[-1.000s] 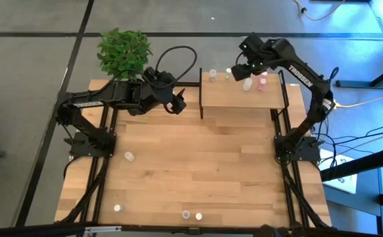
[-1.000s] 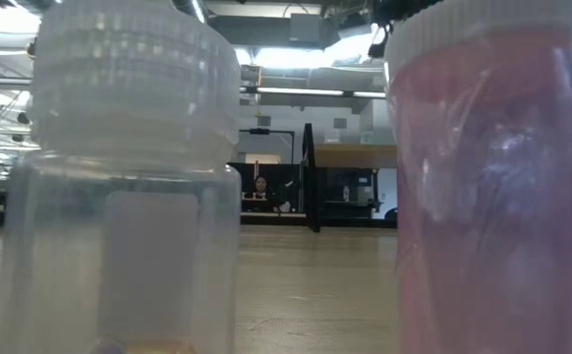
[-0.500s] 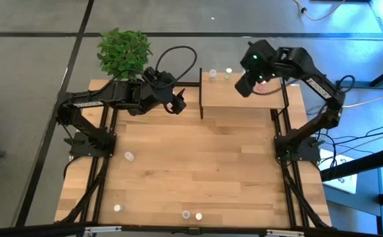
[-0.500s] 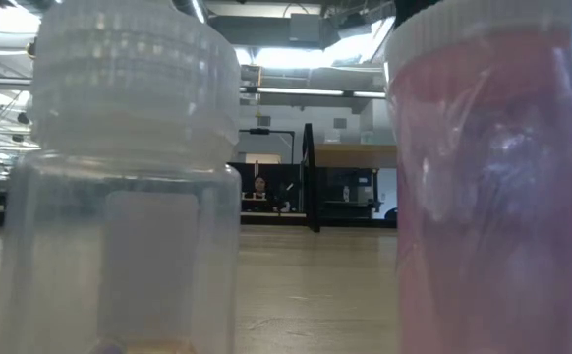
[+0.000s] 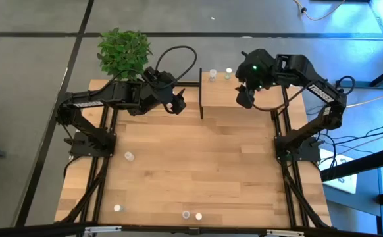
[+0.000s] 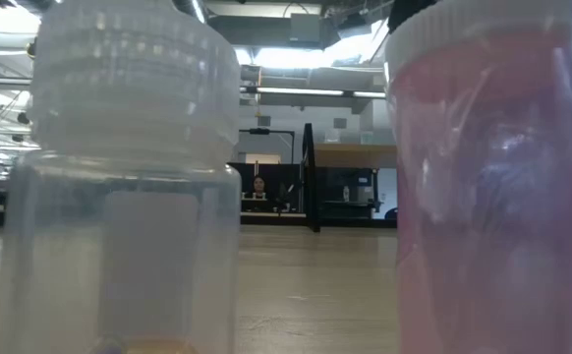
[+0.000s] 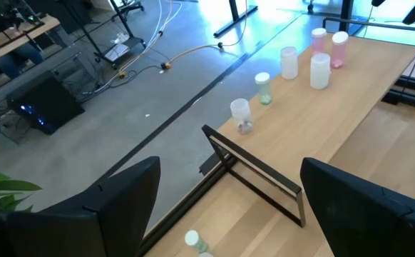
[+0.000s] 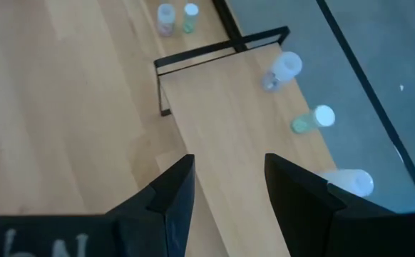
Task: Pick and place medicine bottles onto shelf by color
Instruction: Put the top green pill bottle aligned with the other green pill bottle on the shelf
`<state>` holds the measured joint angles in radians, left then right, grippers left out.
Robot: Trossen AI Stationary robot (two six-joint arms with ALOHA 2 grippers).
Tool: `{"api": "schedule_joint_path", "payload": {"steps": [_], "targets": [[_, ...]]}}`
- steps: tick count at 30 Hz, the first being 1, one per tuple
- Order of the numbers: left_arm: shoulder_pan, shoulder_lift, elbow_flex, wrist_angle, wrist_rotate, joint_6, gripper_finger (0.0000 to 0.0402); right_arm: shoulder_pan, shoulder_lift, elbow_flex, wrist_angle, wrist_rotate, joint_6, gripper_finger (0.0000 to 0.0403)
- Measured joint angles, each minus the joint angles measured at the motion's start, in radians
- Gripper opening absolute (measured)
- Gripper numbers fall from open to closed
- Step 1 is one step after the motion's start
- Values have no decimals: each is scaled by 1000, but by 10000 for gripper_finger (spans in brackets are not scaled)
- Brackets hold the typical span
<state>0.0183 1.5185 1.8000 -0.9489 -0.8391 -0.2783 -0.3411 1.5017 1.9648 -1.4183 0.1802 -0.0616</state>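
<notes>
The shelf (image 5: 226, 97) stands at the table's far edge. Several medicine bottles stand in a row along its far side: a clear one (image 7: 241, 114), a green one (image 7: 263, 87), two white ones (image 7: 319, 71) and two pink ones (image 7: 339, 48). My right gripper (image 5: 243, 99) hovers over the shelf's right half, open and empty (image 8: 225, 189). My left gripper (image 5: 176, 104) hangs open and empty (image 7: 229, 214) just left of the shelf, above two small bottles (image 8: 166, 18) on the table.
Loose bottles lie on the table at the left (image 5: 129, 156) and along the near edge (image 5: 118, 208), (image 5: 186, 214), (image 5: 199, 215). Two of them, a white one (image 6: 119, 177) and a pink one (image 6: 492, 177), fill the low view. A green plant (image 5: 122, 52) stands at the far left corner.
My right gripper has drawn back from the bottles at the shelf's far side toward the table's near edge and now hangs over the shelf's front half. The white and pink bottles stay on the shelf, now under the arm in the high view.
</notes>
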Motion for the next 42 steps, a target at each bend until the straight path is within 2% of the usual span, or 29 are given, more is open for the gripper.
{"api": "schedule_joint_path", "payload": {"steps": [14, 20, 26, 33, 37, 42], "targets": [[31, 0, 0, 16, 38, 47, 334, 20, 0, 0, 0, 0, 32, 172], [70, -2, -18, -36, 296, 65, 334, 20, 1, 0, 0, 0, 32, 172], [99, -1, -137, -73, 382, 166, 334, 20, 1, 0, 0, 0, 32, 172], [113, 0, -305, 76, 380, 232, 334, 20, 1, 0, 1, 0, 31, 172], [165, 1, -377, 189, 329, 180, 334, 20, 1, 0, 1, 0, 31, 172], [231, 1, -408, 271, 326, 147, 334, 20, 1, 0, 1, 0, 31, 172]]}}
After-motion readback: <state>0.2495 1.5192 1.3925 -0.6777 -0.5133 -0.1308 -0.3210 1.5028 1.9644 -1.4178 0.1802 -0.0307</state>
